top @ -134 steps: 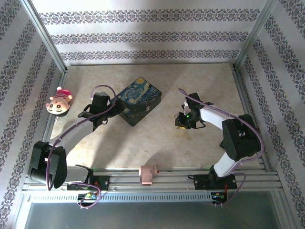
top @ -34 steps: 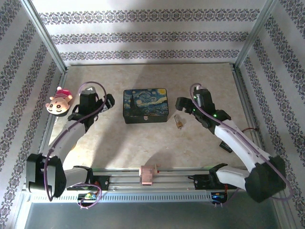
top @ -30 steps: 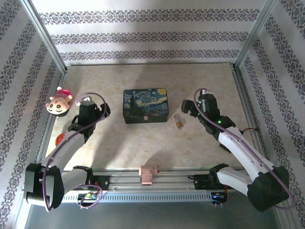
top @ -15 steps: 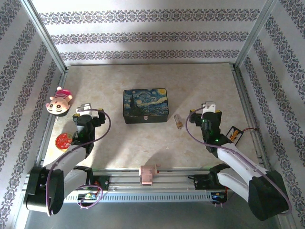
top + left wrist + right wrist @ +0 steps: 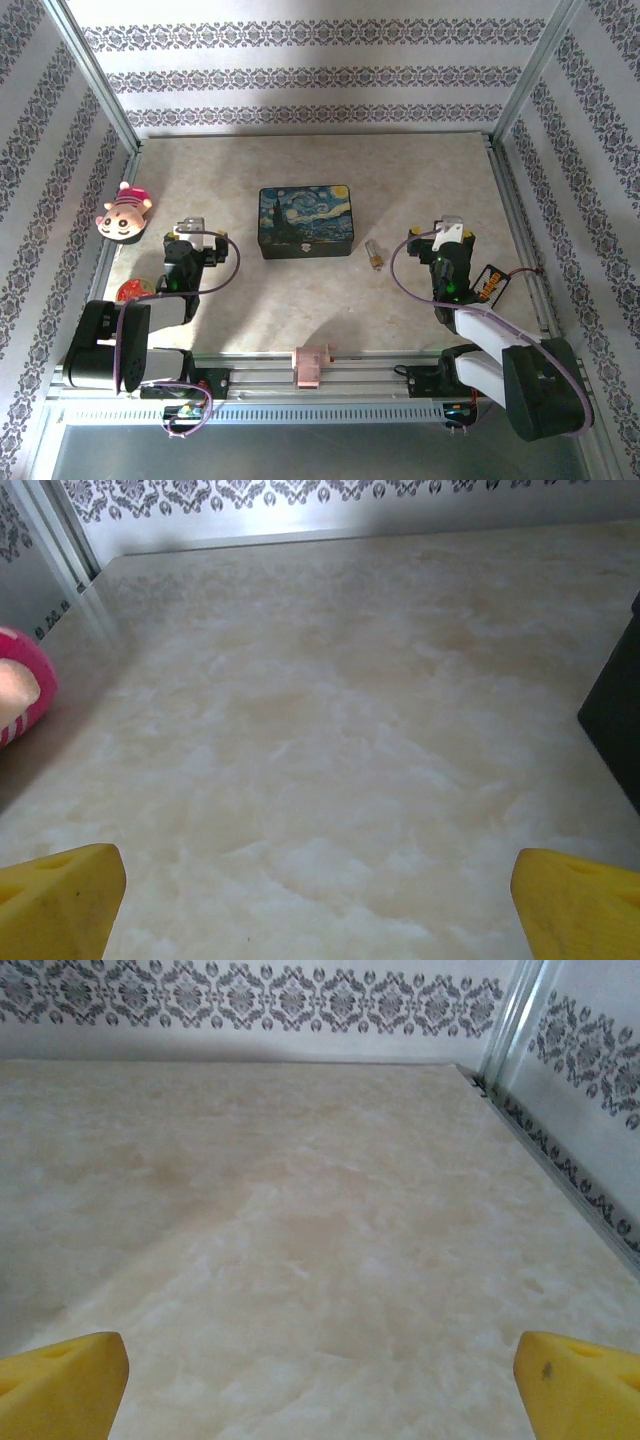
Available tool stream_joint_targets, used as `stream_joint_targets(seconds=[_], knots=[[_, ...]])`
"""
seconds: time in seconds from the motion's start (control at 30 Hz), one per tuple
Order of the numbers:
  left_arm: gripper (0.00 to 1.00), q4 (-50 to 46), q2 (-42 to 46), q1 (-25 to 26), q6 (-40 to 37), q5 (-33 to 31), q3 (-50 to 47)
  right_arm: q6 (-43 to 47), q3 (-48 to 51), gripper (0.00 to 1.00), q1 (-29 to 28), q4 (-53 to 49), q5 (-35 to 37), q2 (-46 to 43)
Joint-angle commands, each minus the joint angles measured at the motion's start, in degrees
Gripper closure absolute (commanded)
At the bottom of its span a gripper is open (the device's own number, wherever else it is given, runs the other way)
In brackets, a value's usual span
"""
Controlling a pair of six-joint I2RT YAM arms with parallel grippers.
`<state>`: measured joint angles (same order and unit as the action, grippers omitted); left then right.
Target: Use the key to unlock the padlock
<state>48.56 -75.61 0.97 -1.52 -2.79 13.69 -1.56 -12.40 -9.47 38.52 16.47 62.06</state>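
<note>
Starry-night painted box (image 5: 305,222) mid marble table (image 5: 300,310), pink plush toy (image 5: 124,212) at left edge, red disc (image 5: 126,291) nearby

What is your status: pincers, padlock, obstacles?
Left pincer, right pincer open, empty. Padlock on table, right of painted box, untouched. Nothing between it and right pincer.

1 padlock (image 5: 375,255), 1 box (image 5: 305,221), 1 plush toy (image 5: 123,212).

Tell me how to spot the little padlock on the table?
Find the dark blue painted box in the middle of the table. Just right of its front corner, apart from it, lies the padlock. It is the tiny brass-yellow thing, far smaller than the box or the pink plush toy at the left edge.
</note>
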Motion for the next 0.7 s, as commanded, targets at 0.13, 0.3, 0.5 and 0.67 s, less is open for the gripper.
stream_joint_targets(seconds=[0.13, 0.3, 0.5, 0.67], knots=[[0.01, 3.1, -0.9, -4.4, 1.6, 9.9, 1.9, 0.9, 1.0, 0.02, 0.9, 7.6, -3.3, 3.1], [0.01, 2.5, -1.5, -9.0, 5.3, 14.5, 2.6, 1.0, 1.1, 0.02, 1.5, 8.5, -4.1, 3.9], [0.01, 4.2, -1.0, -11.3, 6.3, 17.8, 1.4, 0.9, 1.7, 0.02, 2.1, 9.6, -6.1, 4.0], [0.01, 17.7, -9.3, -11.1, 8.3, 22.7, -0.1, 1.0, 1.2, 0.02, 2.7, 11.0, -8.1, 5.5]])
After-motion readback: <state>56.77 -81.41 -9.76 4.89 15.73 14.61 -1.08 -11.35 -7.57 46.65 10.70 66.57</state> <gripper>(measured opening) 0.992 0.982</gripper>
